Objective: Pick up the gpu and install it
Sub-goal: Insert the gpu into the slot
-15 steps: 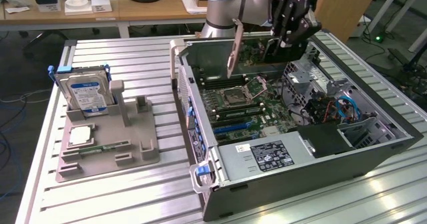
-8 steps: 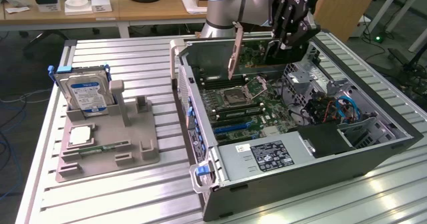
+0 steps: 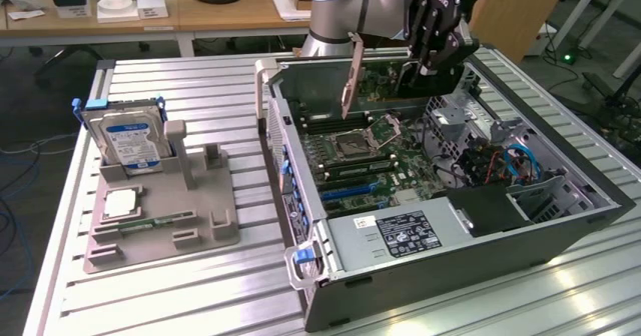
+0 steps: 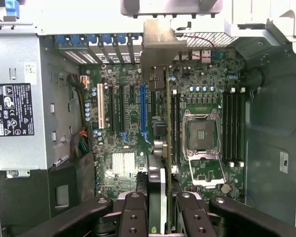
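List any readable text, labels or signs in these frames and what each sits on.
No text can be read with confidence.
Power supply label: black, with white print and certification marks, too small to read.
Small white sticker above it: unreadable.
Same power supply label in the exterior view: blurred.
Hard drive label: blue and white, print illegible.
White sticker on the case wall: unreadable.
The gpu shows no legible marking.

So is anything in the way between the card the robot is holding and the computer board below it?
Nothing visible blocks it. The gripper holds the gpu edge-down above the open case, with open air down to the motherboard.
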`<act>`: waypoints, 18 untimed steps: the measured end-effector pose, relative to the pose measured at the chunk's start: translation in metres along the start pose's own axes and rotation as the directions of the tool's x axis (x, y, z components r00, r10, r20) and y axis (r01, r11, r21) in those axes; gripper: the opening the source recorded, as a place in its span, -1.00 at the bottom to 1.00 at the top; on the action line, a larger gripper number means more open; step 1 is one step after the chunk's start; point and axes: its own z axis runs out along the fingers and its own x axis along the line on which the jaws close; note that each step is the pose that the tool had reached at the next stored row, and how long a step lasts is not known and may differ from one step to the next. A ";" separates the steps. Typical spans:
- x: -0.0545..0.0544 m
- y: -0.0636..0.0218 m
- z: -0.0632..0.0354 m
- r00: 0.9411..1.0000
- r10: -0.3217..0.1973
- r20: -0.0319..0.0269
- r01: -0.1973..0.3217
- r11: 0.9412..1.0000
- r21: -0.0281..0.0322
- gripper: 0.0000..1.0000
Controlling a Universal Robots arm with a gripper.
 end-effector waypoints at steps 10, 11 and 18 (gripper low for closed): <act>0.001 0.0003 0.0067 1.000 0.000 0.001 0.000 1.000 0.000 -0.46; 0.001 0.0002 0.0076 1.000 0.000 0.001 0.000 1.000 0.000 -0.46; 0.001 0.0006 0.0134 1.000 0.000 -0.007 0.000 1.000 0.002 -0.46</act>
